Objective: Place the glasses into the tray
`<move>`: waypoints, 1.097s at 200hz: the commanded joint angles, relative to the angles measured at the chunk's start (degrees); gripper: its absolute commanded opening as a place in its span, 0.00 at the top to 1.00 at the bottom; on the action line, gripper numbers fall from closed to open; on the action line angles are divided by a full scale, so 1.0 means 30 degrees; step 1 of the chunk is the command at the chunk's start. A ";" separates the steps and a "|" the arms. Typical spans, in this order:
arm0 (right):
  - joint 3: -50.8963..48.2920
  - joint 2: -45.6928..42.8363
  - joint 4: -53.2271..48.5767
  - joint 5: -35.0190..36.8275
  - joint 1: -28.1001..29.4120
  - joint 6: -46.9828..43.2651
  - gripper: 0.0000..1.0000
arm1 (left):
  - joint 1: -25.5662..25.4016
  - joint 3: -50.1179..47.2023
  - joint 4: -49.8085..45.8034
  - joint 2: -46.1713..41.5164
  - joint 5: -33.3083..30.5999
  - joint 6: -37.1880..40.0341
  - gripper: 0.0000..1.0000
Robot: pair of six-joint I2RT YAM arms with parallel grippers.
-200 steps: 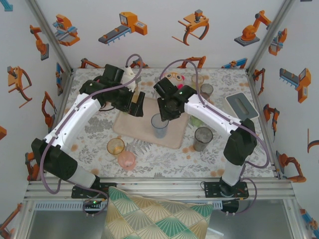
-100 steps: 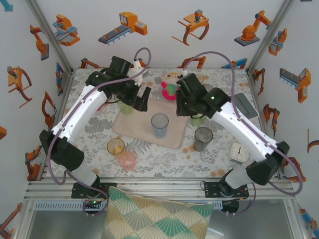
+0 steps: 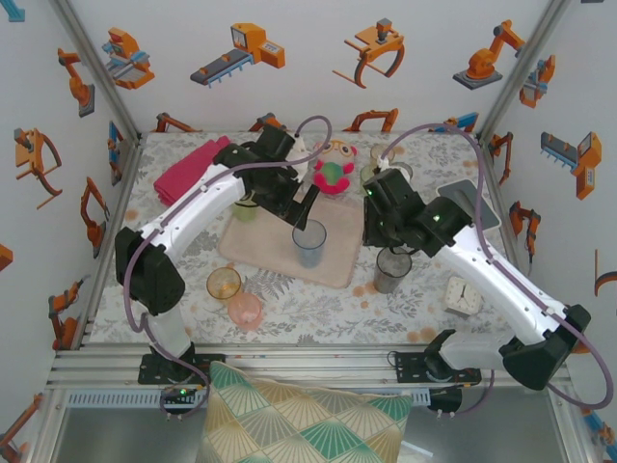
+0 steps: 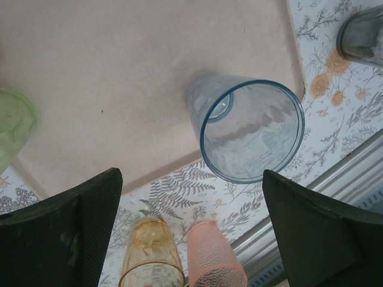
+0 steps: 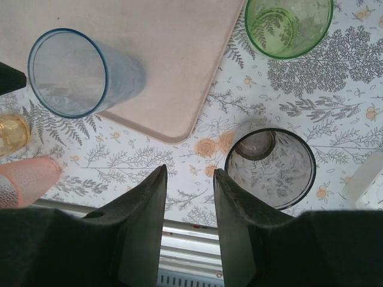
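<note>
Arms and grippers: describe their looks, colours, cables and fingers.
Both the left arm and the right arm have glossy white link shells with black joints and bases. A thin mauve cable loops along each. The left gripper and the right gripper carry matte black, wedge-shaped fingers, faintly scuffed.

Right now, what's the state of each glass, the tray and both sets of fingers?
Tray: flat, blue glass on it.
Blue glass: upright, empty, on tray.
Grey glass: upright, empty, off tray.
Right green glass: upright, empty, off tray.
Left green glass: at tray's edge, on or off unclear.
Amber glass: upright, off tray.
Pink glass: upright, off tray.
Left fingers: wide open, empty.
Right fingers: slightly open, empty.
</note>
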 commanded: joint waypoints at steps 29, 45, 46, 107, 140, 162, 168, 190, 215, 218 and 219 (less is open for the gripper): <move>-0.0510 -0.0414 0.0732 0.0292 -0.0076 0.0481 0.63 | -0.0576 0.0208 0.0259 0.0978 -0.0792 -0.0972 0.11; -0.0510 -0.0392 0.0774 0.0242 -0.0073 0.0453 0.62 | -0.0671 -0.0074 0.0506 0.1078 -0.1112 -0.1232 0.11; -0.0496 -0.0391 0.0776 0.0223 -0.0074 0.0439 0.62 | -0.0672 -0.0085 0.0511 0.1086 -0.1135 -0.1232 0.11; -0.0421 -0.0607 0.0711 0.0335 -0.0091 0.0367 0.62 | -0.1010 -0.0204 0.0493 0.1623 -0.0697 -0.1020 0.24; -0.0625 -0.0880 0.0715 0.0461 -0.0076 0.0352 0.62 | -0.1037 -0.0281 0.0515 0.1734 -0.0796 -0.1029 0.28; -0.0654 -0.0963 0.0715 0.0476 -0.0069 0.0360 0.62 | -0.1032 -0.0400 0.0527 0.1798 -0.0755 -0.1001 0.32; -0.0655 -0.0998 0.0708 0.0497 -0.0076 0.0363 0.62 | -0.1025 -0.0412 0.0516 0.1832 -0.0743 -0.0993 0.34; -0.0604 -0.1020 0.0717 0.0527 -0.0078 0.0309 0.62 | -0.1027 -0.0465 0.0515 0.1857 -0.0845 -0.0927 0.38; -0.0642 -0.1007 0.0717 0.0543 -0.0105 0.0277 0.62 | -0.1028 -0.0574 0.0523 0.1828 -0.0833 -0.0839 0.46; -0.0655 -0.1006 0.0700 0.0533 -0.0105 0.0264 0.62 | -0.1029 -0.0583 0.0527 0.1827 -0.0836 -0.0847 0.46; -0.0656 -0.1006 0.0709 0.0544 -0.0105 0.0272 0.62 | -0.1027 -0.0588 0.0536 0.1827 -0.0837 -0.0850 0.46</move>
